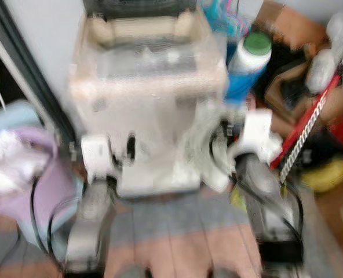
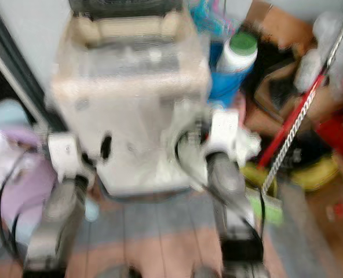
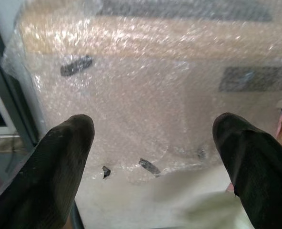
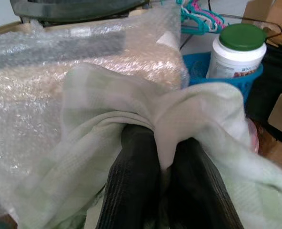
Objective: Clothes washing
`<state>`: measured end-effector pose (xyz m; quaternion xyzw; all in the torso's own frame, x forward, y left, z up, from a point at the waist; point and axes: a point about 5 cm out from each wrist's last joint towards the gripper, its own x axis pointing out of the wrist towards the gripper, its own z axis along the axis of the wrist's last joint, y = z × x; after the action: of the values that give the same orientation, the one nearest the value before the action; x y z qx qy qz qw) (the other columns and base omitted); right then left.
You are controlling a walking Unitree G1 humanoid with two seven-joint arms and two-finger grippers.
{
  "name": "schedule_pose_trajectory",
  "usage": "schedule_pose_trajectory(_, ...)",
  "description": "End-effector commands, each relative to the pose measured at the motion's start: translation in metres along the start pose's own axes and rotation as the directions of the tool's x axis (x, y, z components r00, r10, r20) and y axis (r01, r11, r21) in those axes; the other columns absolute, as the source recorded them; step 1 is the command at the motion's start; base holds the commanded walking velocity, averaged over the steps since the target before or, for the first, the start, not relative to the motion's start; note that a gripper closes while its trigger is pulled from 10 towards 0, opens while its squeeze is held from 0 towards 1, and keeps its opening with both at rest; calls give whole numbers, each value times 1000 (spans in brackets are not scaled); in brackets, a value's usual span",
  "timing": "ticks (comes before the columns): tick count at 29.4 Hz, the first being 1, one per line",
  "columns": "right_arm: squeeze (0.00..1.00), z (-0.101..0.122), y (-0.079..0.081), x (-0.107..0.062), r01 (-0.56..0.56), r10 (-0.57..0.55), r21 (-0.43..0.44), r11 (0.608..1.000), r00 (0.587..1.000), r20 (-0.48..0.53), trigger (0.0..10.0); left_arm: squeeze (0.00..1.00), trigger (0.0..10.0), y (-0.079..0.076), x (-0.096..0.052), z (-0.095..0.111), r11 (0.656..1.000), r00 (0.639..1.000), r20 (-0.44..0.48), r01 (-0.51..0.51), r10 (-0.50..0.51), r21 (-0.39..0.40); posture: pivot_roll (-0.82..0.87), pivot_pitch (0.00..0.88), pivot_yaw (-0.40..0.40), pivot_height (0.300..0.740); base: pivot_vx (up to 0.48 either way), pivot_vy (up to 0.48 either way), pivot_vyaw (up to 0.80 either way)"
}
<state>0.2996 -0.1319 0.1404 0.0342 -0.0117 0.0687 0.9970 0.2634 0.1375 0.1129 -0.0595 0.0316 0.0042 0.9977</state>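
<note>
Where pinched by right tool (image 4: 162, 157), pale green checked cloth (image 4: 107, 157), bunched.

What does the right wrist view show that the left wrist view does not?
Right wrist view: the right gripper shut on a pale green cloth, with a white jar with a green lid in a blue basket and clothes hangers behind.

Left wrist view: the left gripper open, holding nothing, and a dark door frame to one side.

Both: the bubble-wrapped washing machine close ahead.
</note>
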Motion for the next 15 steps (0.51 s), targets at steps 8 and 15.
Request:
schedule_pose_trajectory(8,0,10,9,-1,-85,86,-11,996,995,51,10000,0,10000,16,-3,0,998,998,-3,-65,65,-16,-38,55,78,740,169,0,403)
schedule_pose_trajectory(15,0,13,15,0,-131,131,-11,991,989,69,10000,0,10000,12,2,3,999,999,7,-44,44,-23,-42,48,85,740,380,0,513)
